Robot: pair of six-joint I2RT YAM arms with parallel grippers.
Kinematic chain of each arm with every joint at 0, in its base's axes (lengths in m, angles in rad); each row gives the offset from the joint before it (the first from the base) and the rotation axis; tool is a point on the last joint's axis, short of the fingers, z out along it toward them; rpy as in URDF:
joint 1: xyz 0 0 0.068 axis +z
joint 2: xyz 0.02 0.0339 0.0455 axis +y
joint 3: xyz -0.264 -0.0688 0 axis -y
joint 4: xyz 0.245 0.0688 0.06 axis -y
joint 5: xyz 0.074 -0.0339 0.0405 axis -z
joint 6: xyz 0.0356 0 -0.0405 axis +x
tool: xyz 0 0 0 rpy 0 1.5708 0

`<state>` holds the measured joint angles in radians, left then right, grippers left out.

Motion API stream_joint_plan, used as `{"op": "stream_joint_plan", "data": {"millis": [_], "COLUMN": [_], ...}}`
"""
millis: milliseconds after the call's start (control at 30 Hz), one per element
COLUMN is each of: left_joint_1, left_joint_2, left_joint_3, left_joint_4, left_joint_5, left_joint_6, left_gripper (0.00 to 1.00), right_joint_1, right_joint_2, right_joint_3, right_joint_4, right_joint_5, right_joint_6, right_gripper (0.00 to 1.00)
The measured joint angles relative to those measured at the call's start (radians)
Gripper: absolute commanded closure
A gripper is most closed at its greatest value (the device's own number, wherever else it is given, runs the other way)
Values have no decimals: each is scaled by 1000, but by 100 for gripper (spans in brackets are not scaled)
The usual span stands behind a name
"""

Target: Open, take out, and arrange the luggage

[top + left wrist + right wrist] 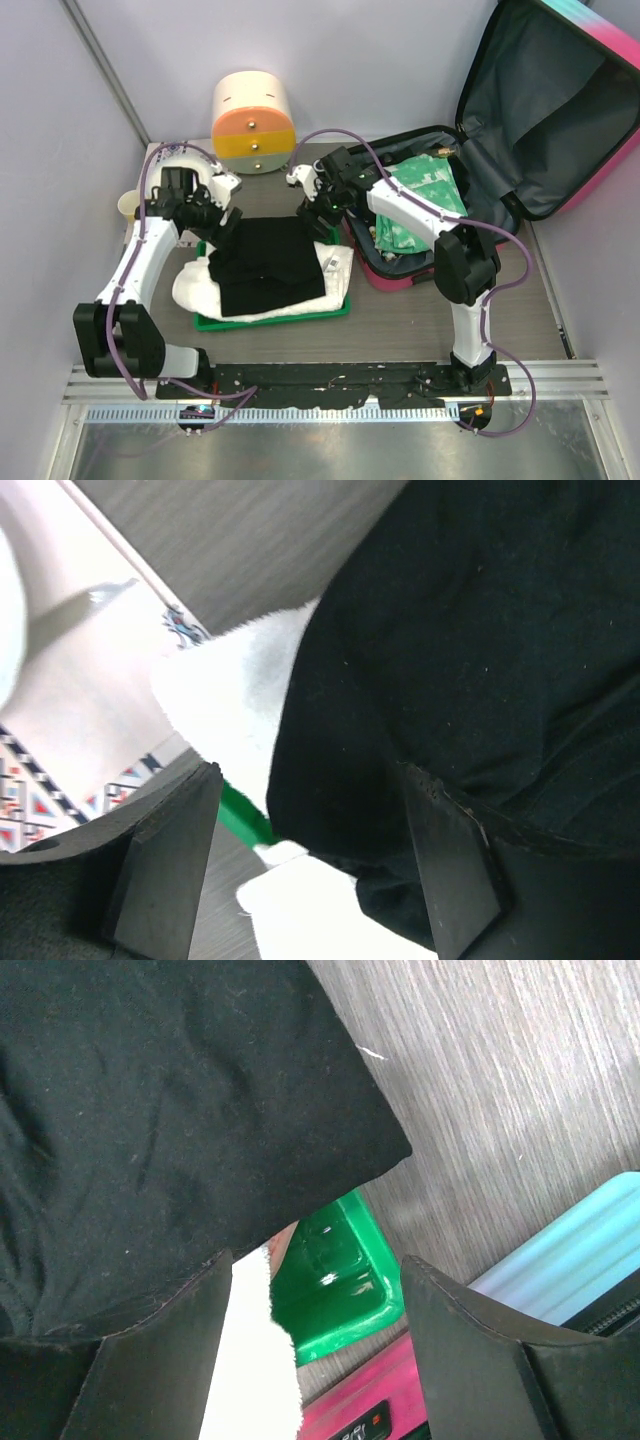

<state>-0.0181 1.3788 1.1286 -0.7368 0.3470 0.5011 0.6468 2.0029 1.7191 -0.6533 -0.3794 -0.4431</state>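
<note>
Since the luggage (545, 120) stands wide open in the upper right of the overhead view, its lid leaning back against the wall and its dark lining showing, the opening part looks done to me. Unpacking seems partly done. A black garment (270, 265) lies spread over a white garment (195, 285) on the green tray (275, 317) in the middle of the frame, just left of the case. The lower shell is not bare, though. A green-and-white patterned bundle (425, 195) lies inside it, under the right arm, so I would say there is more to lift out. Whether anything sits beneath it I cannot tell.

The left gripper (222, 222) is at the upper left corner of the black garment and the right gripper (318, 215) at its upper right corner. Through the left wrist camera the fingers (165, 865) are spread apart, with black cloth and a bit of white beyond them and nothing pinched. Through the right wrist camera the fingers (470, 1360) are likewise spread, above the cloth's corner, the tray's corner and the pink and turquoise edge of the case. My reading is that the cloth is being laid out flat.

A round cream-and-orange drawer box (253, 120) stands at the top of the frame, apart from the pile. What is left, I judge, is getting the patterned bundle out and then arranging the stack.
</note>
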Motion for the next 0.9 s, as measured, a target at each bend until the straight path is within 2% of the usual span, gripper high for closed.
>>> {"op": "stream_joint_plan", "data": {"millis": [133,267,433,533,700,800,900], "left_joint_1": [0,-11,-88,-145,-196,-197,-197], "left_joint_2": [-26,-92,-178,-179,-66,-17,-27], "left_joint_3": [68,141,116,49,-59,-73,-41], "left_joint_4": [-26,-100,-196,-214,-226,-227,-246], "left_joint_5": [-16,-4,9,-2,-62,-89,-83], "left_joint_6": [4,55,125,134,136,129,106], "left_gripper": [22,22,24,25,26,24,22], "right_joint_1": [2,2,-23,-91,-304,-438,-508], "right_joint_2": [-19,-118,-285,-366,-394,-388,-380], "right_joint_3": [13,13,-5,-30,-55,-69,-72], "right_joint_4": [-43,-101,-131,-137,-156,-182,-185], "right_joint_5": [-5,-40,-68,-86,-93,-72,-31], "right_joint_6": [2,32,58,79,110,137,159], "right_gripper": [26,26,26,26,27,30,31]}}
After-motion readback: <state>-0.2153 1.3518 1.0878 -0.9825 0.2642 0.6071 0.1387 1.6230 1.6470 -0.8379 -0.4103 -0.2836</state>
